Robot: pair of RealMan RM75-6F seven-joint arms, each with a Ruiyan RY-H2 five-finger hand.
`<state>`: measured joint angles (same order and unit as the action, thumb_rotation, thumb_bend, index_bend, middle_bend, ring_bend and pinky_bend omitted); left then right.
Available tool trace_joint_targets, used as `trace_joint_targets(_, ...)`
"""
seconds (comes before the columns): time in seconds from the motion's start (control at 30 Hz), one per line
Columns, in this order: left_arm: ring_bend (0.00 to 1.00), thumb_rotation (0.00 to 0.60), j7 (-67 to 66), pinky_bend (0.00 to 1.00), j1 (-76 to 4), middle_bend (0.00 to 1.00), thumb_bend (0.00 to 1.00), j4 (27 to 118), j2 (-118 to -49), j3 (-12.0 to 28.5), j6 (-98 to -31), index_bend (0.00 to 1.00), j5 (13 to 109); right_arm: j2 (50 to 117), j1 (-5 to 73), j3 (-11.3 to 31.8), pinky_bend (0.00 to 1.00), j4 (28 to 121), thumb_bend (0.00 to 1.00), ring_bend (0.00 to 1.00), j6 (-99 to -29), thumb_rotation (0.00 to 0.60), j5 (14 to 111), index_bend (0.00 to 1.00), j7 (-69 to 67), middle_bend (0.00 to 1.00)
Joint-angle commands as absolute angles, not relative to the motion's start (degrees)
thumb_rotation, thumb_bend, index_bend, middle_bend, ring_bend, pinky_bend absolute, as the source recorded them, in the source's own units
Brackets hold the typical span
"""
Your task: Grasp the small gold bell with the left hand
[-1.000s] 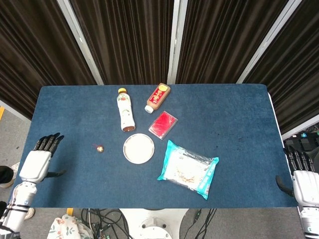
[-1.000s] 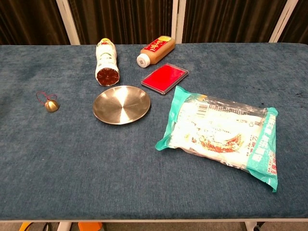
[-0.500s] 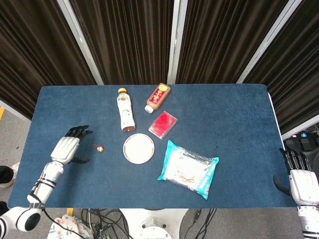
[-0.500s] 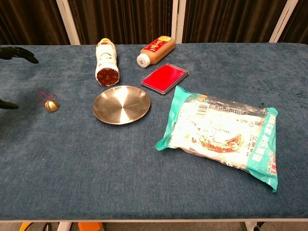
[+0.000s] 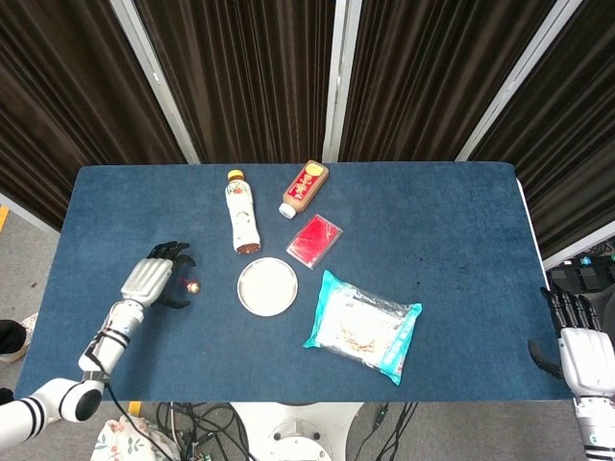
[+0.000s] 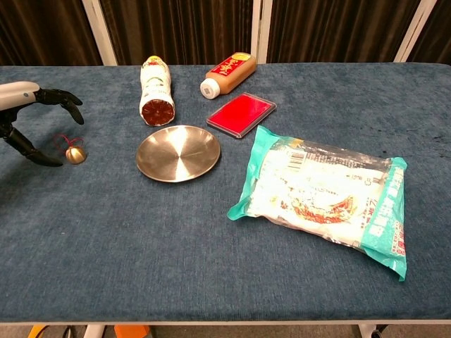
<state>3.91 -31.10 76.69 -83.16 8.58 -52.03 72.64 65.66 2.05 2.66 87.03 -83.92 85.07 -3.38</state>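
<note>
On blue table (image 5: 452,221): one gold bell (image 6: 75,153) between left hand's (image 5: 154,279) spread, empty fingers (image 6: 69,104).

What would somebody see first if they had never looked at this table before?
Probably the big teal snack bag, lying flat on the right side of the blue table. Next come the shiny metal plate in the middle and the bright red flat box just behind it. Over at the left, the robot's left hand has its dark fingers spread around a tiny gold bell, not gripping it yet.
</note>
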Motion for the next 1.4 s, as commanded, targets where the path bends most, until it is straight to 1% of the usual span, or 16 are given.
trace_joint_targets(0.03,0.0,0.6,3.6,0.07,-31.5,0.11,0.11,75.9,-83.6,8.6,-52.0,0.35,72.4,65.7,2.1,2.6,0.0,86.8,0.27,0.0,-83.6,0.6,84.9,0.0,-3.5,0.0)
trace_joint_targets(0.23,0.0,0.6,3.8,0.07,-32.3,0.15,0.16,75.1,-84.3,8.7,-51.5,0.38,72.0,66.1,2.2,2.5,0.0,86.5,0.27,0.0,-83.4,0.6,84.9,0.0,-3.7,0.0)
trace_joint_targets(0.53,0.0,0.6,3.5,0.07,-33.1,0.15,0.23,74.6,-84.8,8.6,-51.1,0.42,71.5,66.2,2.1,2.5,0.0,85.9,0.27,0.0,-83.2,0.6,84.6,0.0,-4.1,0.0)
trace_joint_targets(0.73,0.0,0.6,3.2,0.07,-33.2,0.16,0.26,74.8,-84.8,8.3,-51.1,0.44,71.0,66.4,2.1,2.4,0.0,85.5,0.27,0.0,-83.1,0.6,84.6,0.0,-4.5,0.01)
trace_joint_targets(0.9,0.0,0.6,3.0,0.07,-33.1,0.16,0.27,75.0,-84.9,8.2,-51.2,0.44,70.5,66.5,2.1,2.4,0.0,85.4,0.27,0.0,-83.0,0.6,84.5,0.0,-4.5,0.01)
trace_joint_targets(1.2,0.0,0.6,2.5,0.07,-33.6,0.16,0.34,75.6,-84.4,8.1,-50.1,0.45,69.4,66.5,2.1,2.4,0.0,85.3,0.27,0.0,-83.0,0.6,84.6,0.0,-4.6,0.01)
trace_joint_targets(1.4,0.0,0.6,2.3,0.07,-33.7,0.16,0.34,76.2,-83.9,7.9,-49.8,0.47,68.9,66.7,2.2,2.4,0.0,85.1,0.27,0.0,-82.8,0.6,84.4,0.0,-4.7,0.01)
